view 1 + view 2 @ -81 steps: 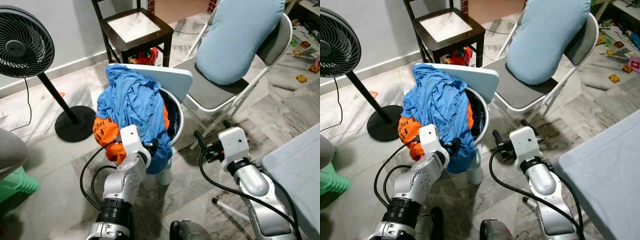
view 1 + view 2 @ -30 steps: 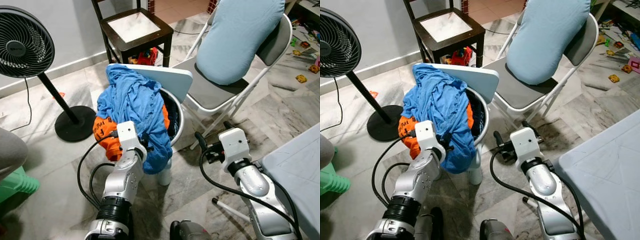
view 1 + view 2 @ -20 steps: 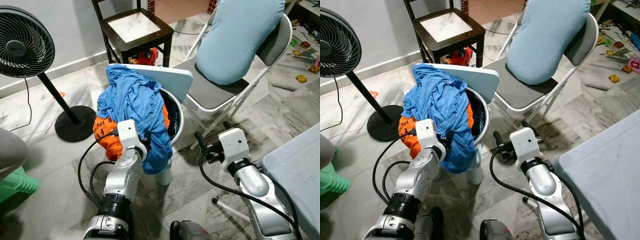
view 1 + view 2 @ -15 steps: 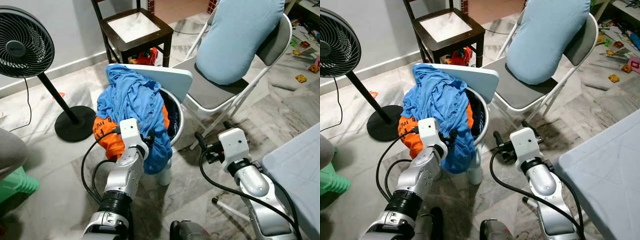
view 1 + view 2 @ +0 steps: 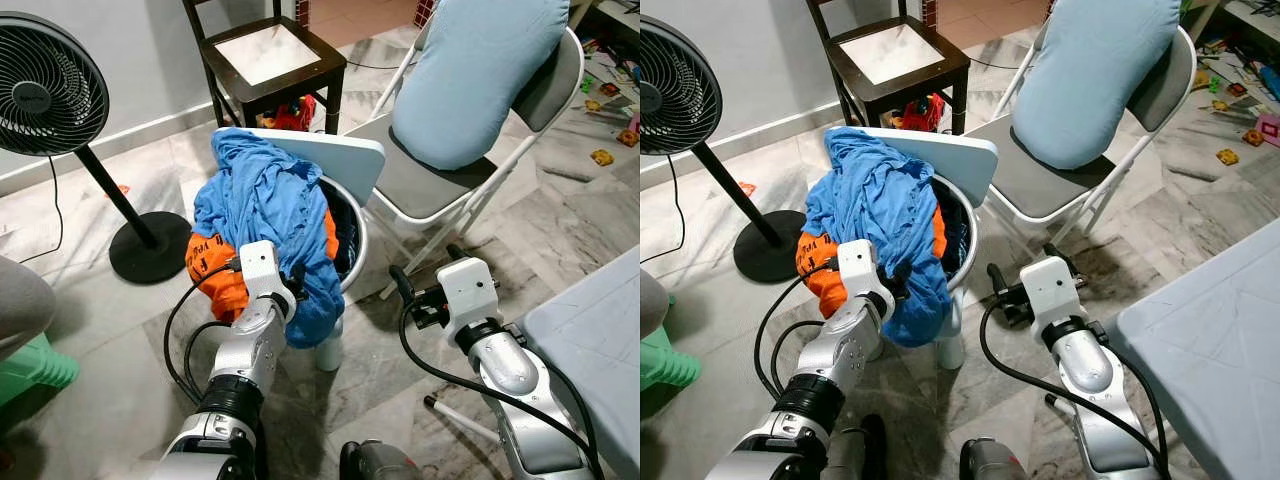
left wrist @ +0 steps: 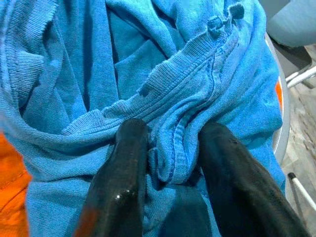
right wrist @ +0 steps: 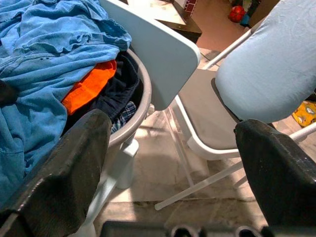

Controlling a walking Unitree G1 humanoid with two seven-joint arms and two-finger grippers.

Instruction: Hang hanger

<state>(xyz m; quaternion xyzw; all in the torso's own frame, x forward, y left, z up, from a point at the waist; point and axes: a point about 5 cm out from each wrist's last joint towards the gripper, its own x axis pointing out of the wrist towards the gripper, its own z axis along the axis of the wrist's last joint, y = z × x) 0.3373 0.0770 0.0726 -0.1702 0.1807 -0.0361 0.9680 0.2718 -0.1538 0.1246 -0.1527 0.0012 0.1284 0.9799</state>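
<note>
Leftmost, the fan (image 5: 45, 85) stands on the floor. Next, the left gripper (image 6: 170, 163) pinches a fold of the blue shirt (image 5: 265, 205) draped over the basket (image 5: 962, 262). Rightward, the right gripper (image 5: 425, 270) hovers spread wide beside the folding chair (image 5: 440, 180). No hanger can be made out.

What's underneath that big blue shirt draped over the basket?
Under the blue shirt an orange garment and dark clothes show inside the round basket. Anything deeper is covered. The left gripper pinches the shirt.
</note>
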